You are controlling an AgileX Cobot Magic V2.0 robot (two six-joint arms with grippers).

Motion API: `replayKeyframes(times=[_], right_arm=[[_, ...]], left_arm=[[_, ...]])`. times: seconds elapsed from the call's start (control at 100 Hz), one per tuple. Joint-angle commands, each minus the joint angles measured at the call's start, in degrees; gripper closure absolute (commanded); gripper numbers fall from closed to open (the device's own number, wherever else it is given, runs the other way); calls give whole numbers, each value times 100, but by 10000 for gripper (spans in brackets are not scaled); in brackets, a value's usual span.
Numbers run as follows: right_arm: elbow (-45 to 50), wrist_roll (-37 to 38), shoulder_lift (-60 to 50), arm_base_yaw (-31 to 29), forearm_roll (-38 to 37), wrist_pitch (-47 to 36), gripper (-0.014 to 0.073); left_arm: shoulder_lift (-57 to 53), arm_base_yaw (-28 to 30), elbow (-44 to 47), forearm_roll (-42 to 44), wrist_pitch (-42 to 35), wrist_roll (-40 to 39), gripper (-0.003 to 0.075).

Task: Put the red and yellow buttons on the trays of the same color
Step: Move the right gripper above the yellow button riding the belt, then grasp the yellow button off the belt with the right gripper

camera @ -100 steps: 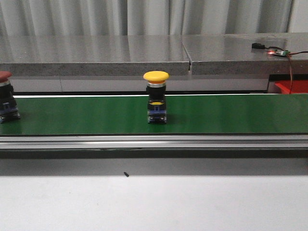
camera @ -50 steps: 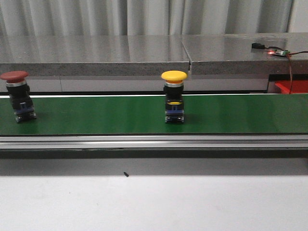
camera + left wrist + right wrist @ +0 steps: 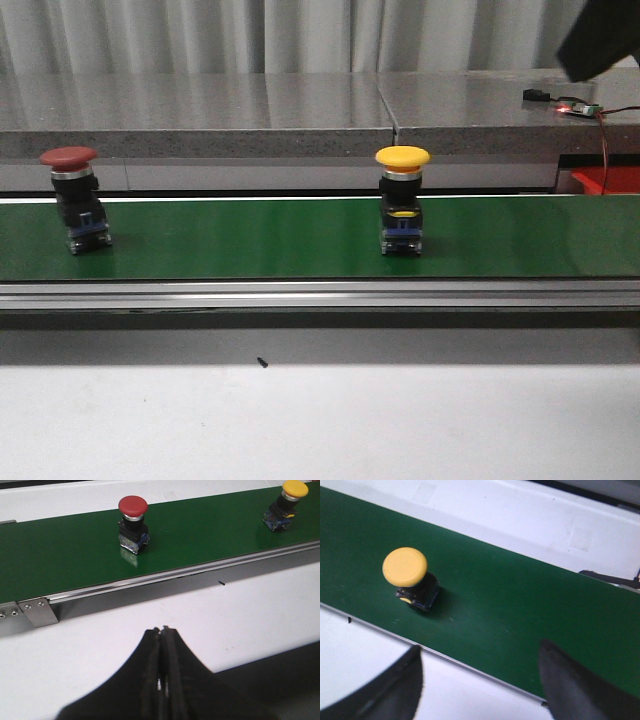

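Two mushroom-head push buttons stand upright on a green conveyor belt (image 3: 250, 240), well apart from each other. The yellow button (image 3: 402, 200) has a bright yellow domed cap over a metal collar and a black body with a blue base; it stands right of the belt's middle in the front view. The red button (image 3: 72, 198) has a dull red cap over the same black and blue body and stands near the belt's left end. Nearest the camera lies the white tabletop (image 3: 320, 420), bearing one small dark speck (image 3: 262, 362). Beyond it run the belt's aluminium side rail (image 3: 320, 295), then the belt, then a grey stone ledge (image 3: 200, 115) before a pale corrugated wall. A red tray (image 3: 610, 180) shows at the far right. The left claw (image 3: 161, 630) hovers over the tabletop with fingers pressed together. The right claw (image 3: 480, 672) hangs above the belt's edge, fingers spread wide, the yellow button beyond them.
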Motion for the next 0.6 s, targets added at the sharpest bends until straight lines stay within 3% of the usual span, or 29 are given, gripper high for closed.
replayKeyframes(times=[0.0, 0.24, 0.59], right_arm=[[-647, -43, 352, 102, -66, 195, -69], [-1827, -338, 1443, 231, 280, 1310, -38], [-2885, -721, 2793, 177, 569, 1843, -38]], left_arm=[[55, -50, -133, -71, -343, -40, 739], [55, -50, -133, -71, -343, -40, 739], [55, -50, -133, -71, -343, -40, 739]])
